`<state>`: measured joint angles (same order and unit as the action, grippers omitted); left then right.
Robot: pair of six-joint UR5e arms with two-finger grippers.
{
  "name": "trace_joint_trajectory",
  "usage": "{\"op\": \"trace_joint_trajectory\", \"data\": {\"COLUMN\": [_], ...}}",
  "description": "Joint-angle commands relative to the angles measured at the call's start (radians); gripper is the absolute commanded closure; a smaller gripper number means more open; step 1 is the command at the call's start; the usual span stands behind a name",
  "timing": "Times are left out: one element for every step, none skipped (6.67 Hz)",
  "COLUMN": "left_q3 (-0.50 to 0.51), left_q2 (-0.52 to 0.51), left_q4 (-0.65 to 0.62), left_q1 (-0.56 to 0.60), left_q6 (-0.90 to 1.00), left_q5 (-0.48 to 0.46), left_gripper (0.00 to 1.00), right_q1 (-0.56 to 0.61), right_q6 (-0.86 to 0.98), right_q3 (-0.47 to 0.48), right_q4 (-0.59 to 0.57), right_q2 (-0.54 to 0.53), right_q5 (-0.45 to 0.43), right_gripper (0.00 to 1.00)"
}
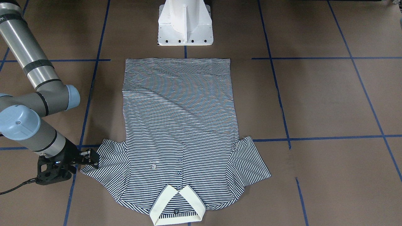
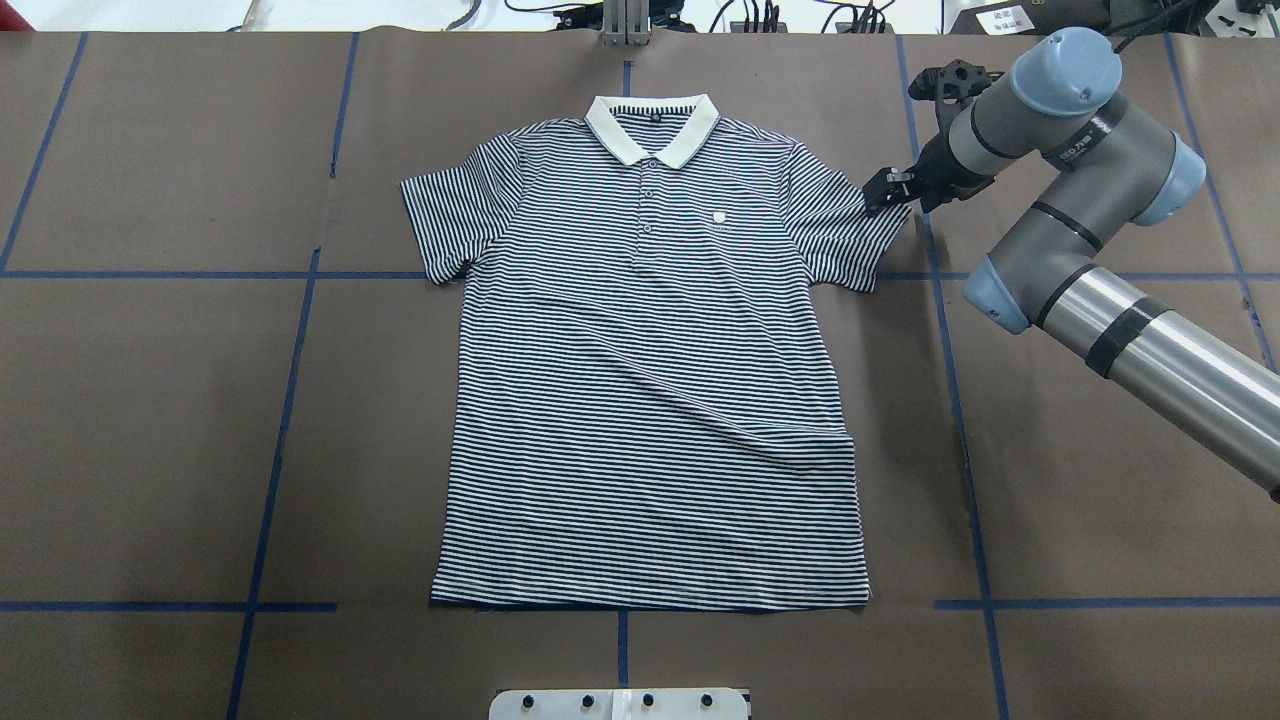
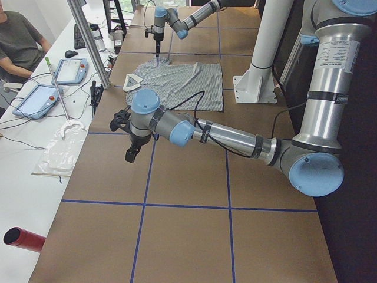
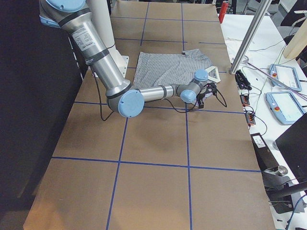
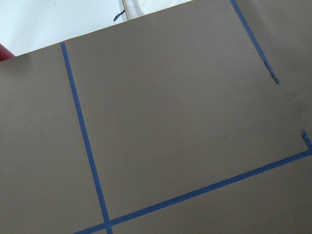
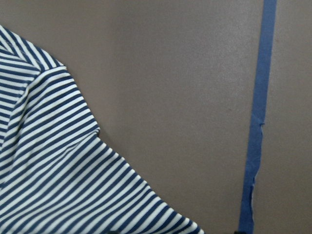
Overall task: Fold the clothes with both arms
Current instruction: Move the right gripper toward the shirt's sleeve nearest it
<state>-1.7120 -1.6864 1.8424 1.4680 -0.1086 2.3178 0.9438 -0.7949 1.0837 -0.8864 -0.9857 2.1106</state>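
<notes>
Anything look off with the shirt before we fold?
Mostly tidy: the polo shirt lies flat, face up. One diagonal crease crosses its lower body from the right arm's side, so that part isn't smooth. No damage visible.

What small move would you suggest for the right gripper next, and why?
I would probably ease the right gripper onto the sleeve edge beside it and close the jaws: the polo shirt lies flat, unfolded, and the open jaws seem to grip nothing yet.
</notes>
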Motion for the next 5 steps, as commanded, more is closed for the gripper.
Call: {"op": "trace_joint_trajectory", "data": {"left_q3": [0.000, 0.000, 0.002, 0.002, 0.002], "left_q2": [0.001, 0.001, 0.001, 0.001, 0.001], "left_q4": [0.000, 0.000, 0.000, 0.000, -0.002], "left_q1": [0.000, 0.000, 0.000, 0.000, 0.000], "left_q6": [0.001, 0.001, 0.001, 0.001, 0.000], "left_q5": [0.000, 0.000, 0.000, 0.000, 0.000], "left_gripper": [0.00, 0.00, 0.00, 0.00, 0.00], "right_q1": [-0.003, -0.003, -0.003, -0.003, -0.002], "right_q6": [0.006, 0.008, 0.011, 0.023, 0.020], "right_q3": [-0.007, -0.007, -0.007, -0.007, -0.005], "right_q4": [-0.002, -0.003, -0.005, -0.005, -0.003], "right_q2": [0.001, 0.001, 0.001, 0.004, 0.004], "right_q5": [-0.006, -0.006, -0.006, -0.009, -0.012], "right_gripper": [0.21, 0.33, 0.68, 0.97, 1.00]}}
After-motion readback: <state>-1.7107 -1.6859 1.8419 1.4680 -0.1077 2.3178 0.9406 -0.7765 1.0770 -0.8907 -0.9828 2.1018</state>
